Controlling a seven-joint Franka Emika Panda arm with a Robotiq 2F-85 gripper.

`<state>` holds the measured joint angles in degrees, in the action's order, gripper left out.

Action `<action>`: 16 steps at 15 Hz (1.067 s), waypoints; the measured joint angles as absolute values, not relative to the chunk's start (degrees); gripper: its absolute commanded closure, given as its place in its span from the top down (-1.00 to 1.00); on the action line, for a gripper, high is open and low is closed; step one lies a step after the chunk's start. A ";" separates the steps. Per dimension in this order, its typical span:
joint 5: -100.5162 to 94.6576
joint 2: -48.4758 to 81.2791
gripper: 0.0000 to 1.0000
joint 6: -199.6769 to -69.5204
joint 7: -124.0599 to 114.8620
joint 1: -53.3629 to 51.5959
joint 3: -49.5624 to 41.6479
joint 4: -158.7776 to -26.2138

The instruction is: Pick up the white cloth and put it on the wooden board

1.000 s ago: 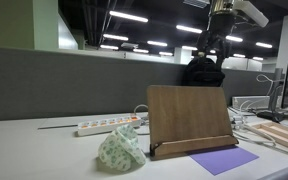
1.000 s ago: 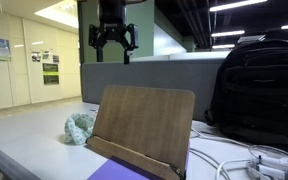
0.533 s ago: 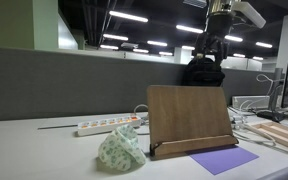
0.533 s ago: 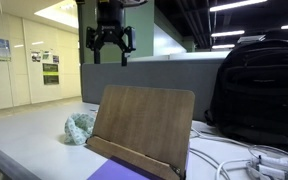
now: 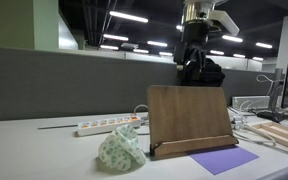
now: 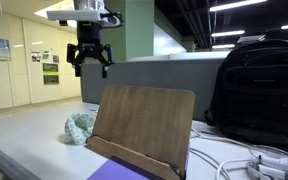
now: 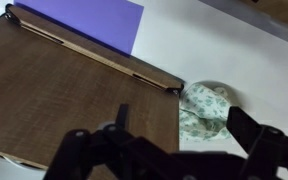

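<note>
The white cloth [image 5: 121,149] lies crumpled on the table beside the wooden board [image 5: 189,118]; both also show in an exterior view, cloth [image 6: 80,127] and board [image 6: 139,125]. In the wrist view the cloth [image 7: 206,108] lies right of the board [image 7: 64,95]. My gripper [image 5: 191,67] hangs open and empty high above the board's top edge; it also shows in an exterior view [image 6: 89,66]. In the wrist view its dark fingers [image 7: 179,150] frame the cloth from well above.
A flat purple sheet [image 5: 223,159] lies in front of the board. A white power strip [image 5: 108,125] lies behind the cloth. A black backpack [image 6: 257,92] stands behind the board. Light wooden planks [image 5: 282,136] and cables [image 6: 246,161] lie at the side.
My gripper has moved sideways and lower, from beyond the board's far side toward the cloth's side. The cloth and board have not moved.
</note>
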<state>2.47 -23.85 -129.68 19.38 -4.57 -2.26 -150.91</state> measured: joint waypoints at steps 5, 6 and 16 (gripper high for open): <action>2.39 -18.70 1.00 -135.88 10.34 -8.13 5.72 -151.07; 2.35 -17.52 1.00 -137.30 8.47 -8.70 7.23 -151.07; -5.42 -2.53 1.00 -149.34 -6.06 -10.00 13.92 -147.12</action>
<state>-5.42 -2.53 -149.34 -6.06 -10.00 13.92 -147.12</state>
